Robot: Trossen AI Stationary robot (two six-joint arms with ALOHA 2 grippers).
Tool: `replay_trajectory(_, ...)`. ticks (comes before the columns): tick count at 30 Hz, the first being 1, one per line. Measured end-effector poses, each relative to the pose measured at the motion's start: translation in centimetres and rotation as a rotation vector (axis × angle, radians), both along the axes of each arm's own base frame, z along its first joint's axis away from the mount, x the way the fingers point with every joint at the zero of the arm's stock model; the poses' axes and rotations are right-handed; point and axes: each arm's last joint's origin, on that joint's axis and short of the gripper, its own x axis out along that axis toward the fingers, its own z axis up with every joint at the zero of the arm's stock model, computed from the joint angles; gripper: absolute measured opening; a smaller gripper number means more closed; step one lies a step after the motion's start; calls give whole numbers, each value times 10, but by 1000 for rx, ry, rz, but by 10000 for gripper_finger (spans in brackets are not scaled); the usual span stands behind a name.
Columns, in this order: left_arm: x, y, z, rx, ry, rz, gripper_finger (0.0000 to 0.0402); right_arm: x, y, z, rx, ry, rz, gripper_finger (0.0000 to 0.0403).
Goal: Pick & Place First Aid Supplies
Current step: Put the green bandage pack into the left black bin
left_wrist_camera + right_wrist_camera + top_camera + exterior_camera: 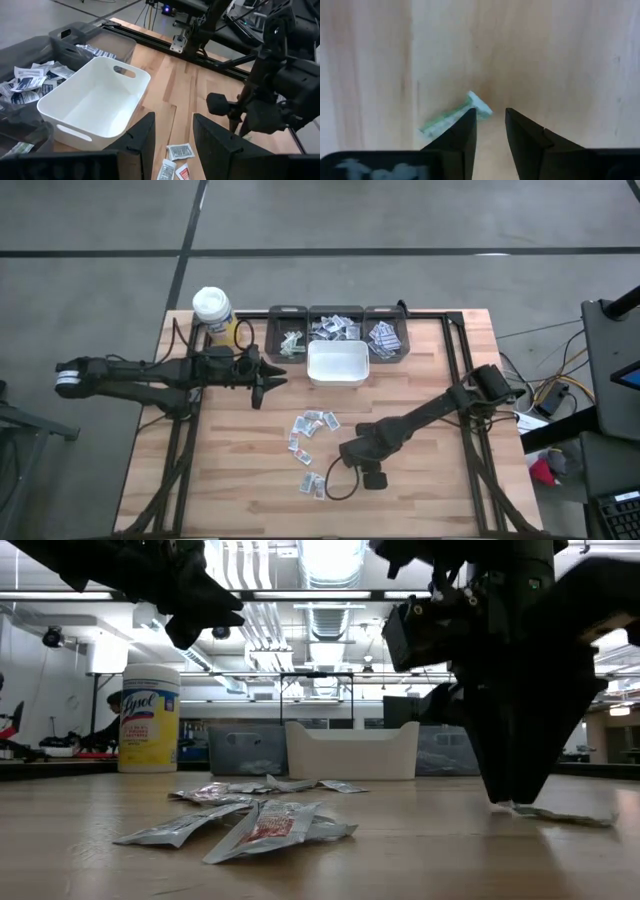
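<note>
From above, small white-grey packets (pixel 312 428) with red and blue print lie scattered at centre frame on the wooden table (pixel 230 480), below the white tub (pixel 337 363). The right gripper (pixel 345 455) points down beside them; the left gripper (pixel 268 376) waits left of the tub.

At table height, crumpled packets lie lower left; one lies beneath the right gripper's tips.

The right wrist view shows a green-printed packet (pixel 454 115) lower left, touching one finger (pixel 457 137); the jaws stand narrowly apart, gripping nothing.

The left wrist view shows its fingers apart and empty.
</note>
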Motion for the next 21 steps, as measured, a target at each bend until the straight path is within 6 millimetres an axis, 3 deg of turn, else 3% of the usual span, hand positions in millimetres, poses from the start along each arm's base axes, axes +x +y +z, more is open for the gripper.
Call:
replay_trajectory(7,0,0,0,1,1,0,126,0,-1,-5,-16,19,14,72)
replay_trajectory(21,0,0,0,3,1,-1,126,2,-10,-13,-78,53,-65,58)
